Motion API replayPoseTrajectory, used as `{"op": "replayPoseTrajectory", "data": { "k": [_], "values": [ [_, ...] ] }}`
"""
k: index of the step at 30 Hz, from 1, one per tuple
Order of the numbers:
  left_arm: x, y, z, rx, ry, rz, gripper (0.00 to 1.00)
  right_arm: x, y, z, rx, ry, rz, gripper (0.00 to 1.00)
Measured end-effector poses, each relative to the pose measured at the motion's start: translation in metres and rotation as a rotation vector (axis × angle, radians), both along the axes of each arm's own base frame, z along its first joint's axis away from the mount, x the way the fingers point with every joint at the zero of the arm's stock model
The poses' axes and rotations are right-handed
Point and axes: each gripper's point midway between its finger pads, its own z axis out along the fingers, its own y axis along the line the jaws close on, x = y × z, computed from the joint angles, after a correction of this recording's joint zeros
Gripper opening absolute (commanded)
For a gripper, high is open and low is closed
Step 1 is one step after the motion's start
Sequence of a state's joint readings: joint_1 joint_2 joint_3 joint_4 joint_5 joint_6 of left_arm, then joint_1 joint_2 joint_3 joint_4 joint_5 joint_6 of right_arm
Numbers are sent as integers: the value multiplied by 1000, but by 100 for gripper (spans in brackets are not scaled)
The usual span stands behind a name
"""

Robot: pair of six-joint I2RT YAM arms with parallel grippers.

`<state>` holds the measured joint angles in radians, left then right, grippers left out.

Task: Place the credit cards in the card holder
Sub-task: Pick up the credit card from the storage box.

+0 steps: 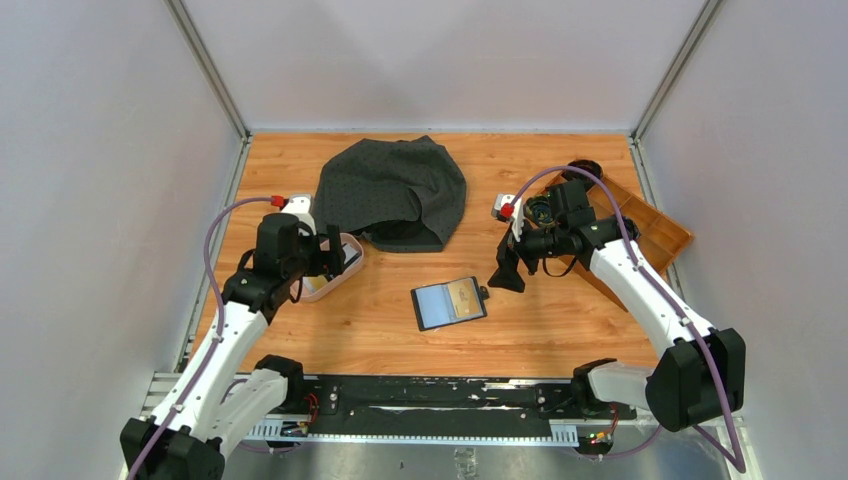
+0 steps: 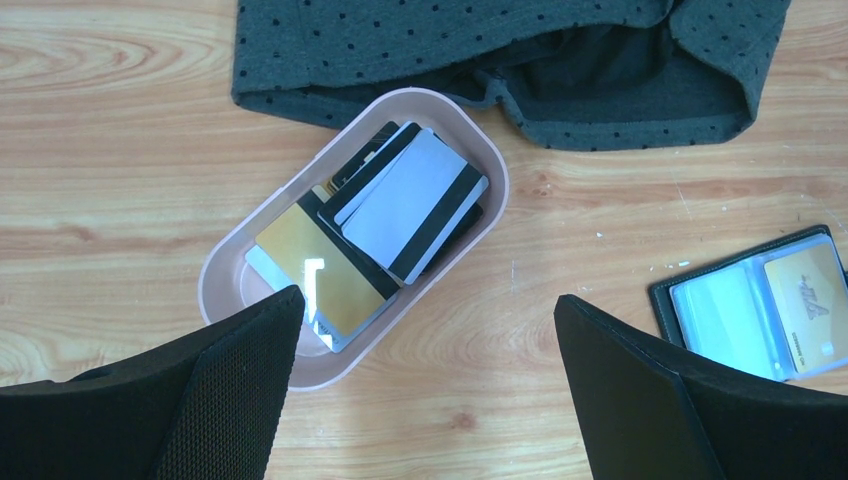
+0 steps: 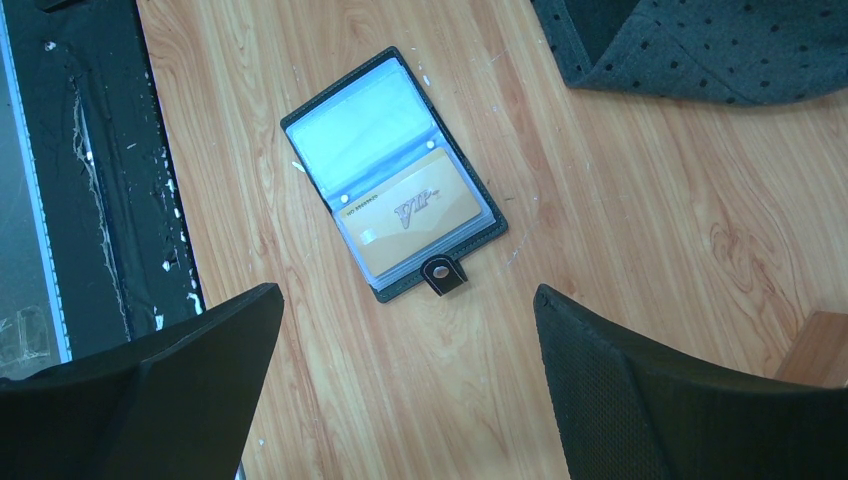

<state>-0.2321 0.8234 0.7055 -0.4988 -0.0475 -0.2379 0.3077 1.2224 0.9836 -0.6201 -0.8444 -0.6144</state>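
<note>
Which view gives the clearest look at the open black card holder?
Right wrist: the open black leather-like card holder lies whole and close, gold card and snap tab visible. Top view shows it small; left wrist crops it at the frame edge.

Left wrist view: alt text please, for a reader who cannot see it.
A pink dish holding a loose pile of cards sits on the table under the open left gripper. Dark dotted cloth lies beyond; an open card holder shows at right.
</note>
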Motion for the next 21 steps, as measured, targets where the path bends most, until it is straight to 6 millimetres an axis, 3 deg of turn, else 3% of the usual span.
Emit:
{"op": "replayPoseTrajectory", "data": {
  "k": [21],
  "values": [
    [0, -2, -4, -3, 15, -8, 100, -1, -1, -2, -4, 3, 0, 100]
  ]
}}
